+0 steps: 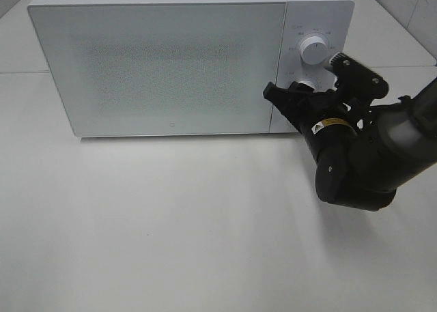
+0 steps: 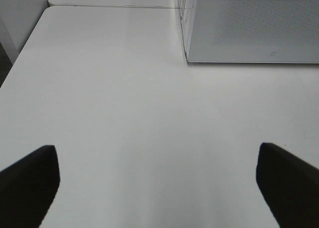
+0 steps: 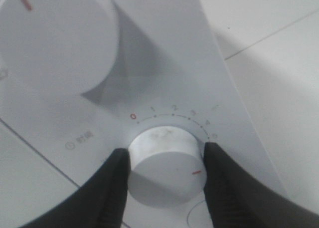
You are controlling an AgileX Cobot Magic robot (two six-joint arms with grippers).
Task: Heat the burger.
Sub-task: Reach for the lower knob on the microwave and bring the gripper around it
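The burger is out of view. The white microwave [image 1: 171,66] stands at the back of the table with its frosted door shut. My right gripper [image 3: 167,155] is shut on the microwave's lower knob [image 3: 164,163], with one black finger [image 3: 117,175] on each side of it. The knob's red mark [image 3: 198,172] sits away from the red 0 on the dial. In the high view the right gripper [image 1: 304,90] presses against the control panel below the upper knob [image 1: 314,50]. My left gripper [image 2: 159,188] is open over bare table, holding nothing.
The microwave's front left corner [image 2: 187,58] lies ahead of the left gripper. The white table [image 1: 171,223] stretches in front of the microwave. The right arm's black body [image 1: 362,168] hangs over the table's right side.
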